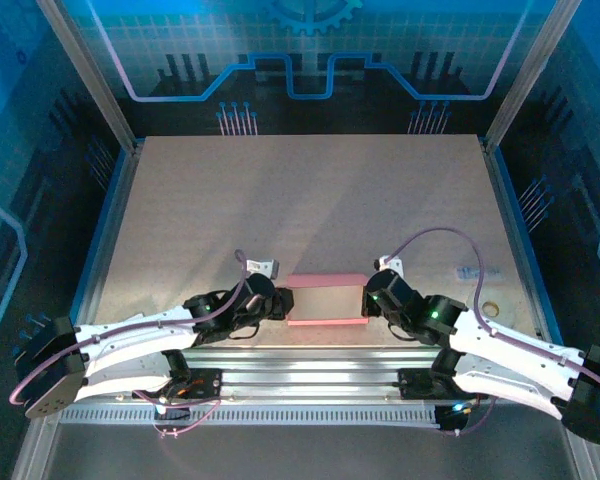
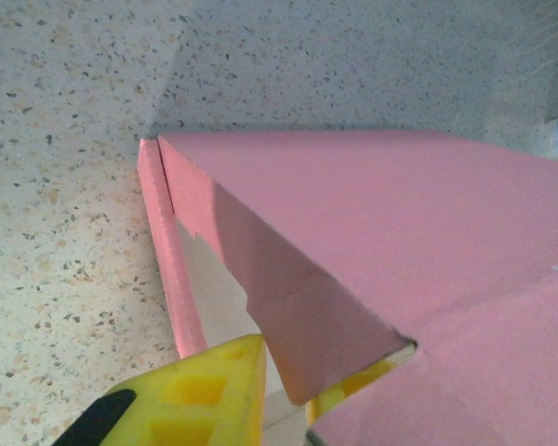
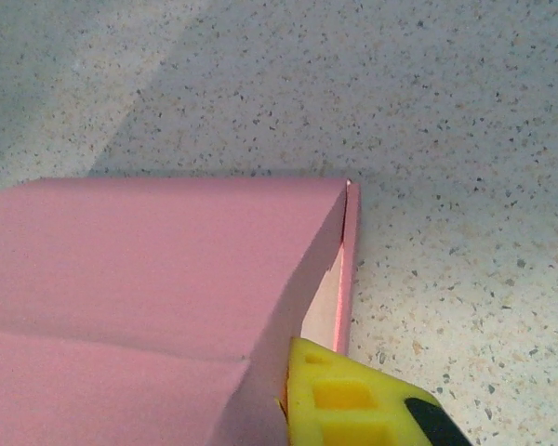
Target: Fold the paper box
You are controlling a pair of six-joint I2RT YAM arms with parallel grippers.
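Note:
The paper box (image 1: 325, 300) lies near the table's front edge as a slim pink rectangle between the two arms. My left gripper (image 1: 278, 300) is at its left end. In the left wrist view a pink end flap (image 2: 298, 307) hangs down between the yellow fingers (image 2: 200, 390), and the gripper (image 2: 321, 360) is part open around it; the whitish inner face (image 2: 214, 288) shows behind. My right gripper (image 1: 370, 298) is at the right end. There the pink side wall (image 3: 298, 279) presses against one yellow finger (image 3: 353, 400). The other finger is hidden under the card, and the gripper (image 3: 281, 360) is shut on the wall.
A small clear item (image 1: 470, 272) and a little ring (image 1: 490, 307) lie on the table to the right of the box. The metal frame rail (image 1: 300, 375) runs along the near edge. Blue panels wall the sides and back.

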